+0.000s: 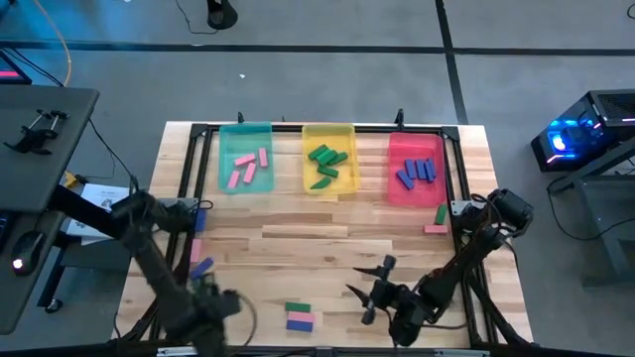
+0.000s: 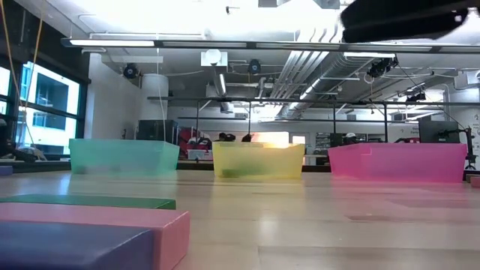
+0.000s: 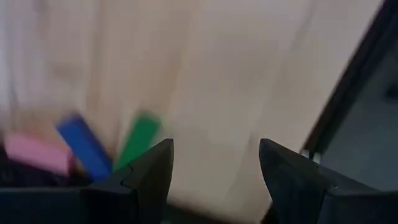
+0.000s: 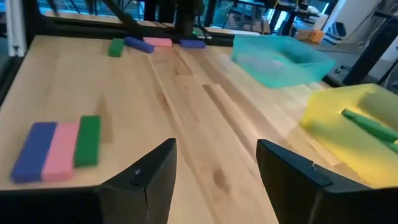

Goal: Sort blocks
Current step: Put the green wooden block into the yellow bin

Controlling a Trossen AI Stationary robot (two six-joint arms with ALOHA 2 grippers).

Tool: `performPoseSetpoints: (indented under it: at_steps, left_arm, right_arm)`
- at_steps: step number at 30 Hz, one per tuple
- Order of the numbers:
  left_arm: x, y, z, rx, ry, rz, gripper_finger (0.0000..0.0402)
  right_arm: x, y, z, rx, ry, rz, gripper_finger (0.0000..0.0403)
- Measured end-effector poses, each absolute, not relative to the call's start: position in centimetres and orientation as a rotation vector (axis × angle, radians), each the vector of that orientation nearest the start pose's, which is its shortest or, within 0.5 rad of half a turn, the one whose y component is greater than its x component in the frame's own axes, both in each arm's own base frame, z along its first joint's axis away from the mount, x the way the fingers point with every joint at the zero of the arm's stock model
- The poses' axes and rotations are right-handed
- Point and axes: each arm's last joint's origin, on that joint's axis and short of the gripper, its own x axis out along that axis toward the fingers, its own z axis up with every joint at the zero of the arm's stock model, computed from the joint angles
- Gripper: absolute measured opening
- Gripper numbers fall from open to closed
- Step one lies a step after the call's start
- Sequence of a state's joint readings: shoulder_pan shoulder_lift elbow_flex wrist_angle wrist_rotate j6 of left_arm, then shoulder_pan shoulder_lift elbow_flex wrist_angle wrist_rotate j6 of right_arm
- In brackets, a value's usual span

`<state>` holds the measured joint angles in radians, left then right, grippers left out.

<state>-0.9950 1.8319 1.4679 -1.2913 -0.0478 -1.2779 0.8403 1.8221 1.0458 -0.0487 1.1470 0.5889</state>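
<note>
Three blocks lie flat, side by side, near the table's front edge: green point(image 1: 298, 307), pink point(image 1: 300, 317) and blue point(image 1: 300, 325); the right wrist view also shows this row point(image 4: 60, 150). My right gripper point(image 1: 365, 283) is open to their right, pointing roughly level toward them, with nothing between its fingers. My left gripper point(image 3: 216, 162) is open above bare wood at the front left, with nothing between its fingers. Blurred pink point(image 3: 37, 152), blue point(image 3: 84, 146) and green point(image 3: 138, 140) blocks lie beside it. More loose blocks lie at the left edge point(image 1: 201, 267) and at the right, green point(image 1: 441, 214) and pink point(image 1: 435, 229).
Along the far edge stand a teal tray point(image 1: 245, 131) with pink blocks, a yellow tray point(image 1: 329, 131) with green blocks and a red tray point(image 1: 416, 139) with blue blocks. A black frame point(image 1: 298, 127) borders the table. Bare wood lies in the middle point(image 1: 317, 233).
</note>
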Motion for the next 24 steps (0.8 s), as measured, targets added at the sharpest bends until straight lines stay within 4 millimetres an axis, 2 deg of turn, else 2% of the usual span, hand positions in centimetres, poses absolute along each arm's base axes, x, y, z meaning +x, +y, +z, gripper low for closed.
performPoseSetpoints:
  at_steps: [3,8,14,19,24]
  left_arm:
    - [16.0,-28.1,21.8,-0.065,1.621,0.273,0.0222]
    - [14.7,-27.2,19.5,0.091,1.642,0.27,0.0222]
    - [14.5,-24.9,16.4,0.225,1.686,0.268,0.0222]
    - [14.9,-23.4,13.7,0.178,1.743,0.207,0.0222]
    - [15.5,-21.7,12.4,0.134,1.823,0.144,0.0199]
  right_arm:
    - [26.6,24.5,17.5,-0.126,0.331,-0.397,0.0206]
    - [27.2,24.6,18.0,-0.125,0.319,-0.353,0.0206]
    - [27.4,24.7,18.2,-0.121,0.309,-0.334,0.0206]
    - [27.4,24.9,18.2,-0.102,0.325,-0.294,0.0206]
    - [27.2,25.2,18.2,-0.083,0.339,-0.246,0.0206]
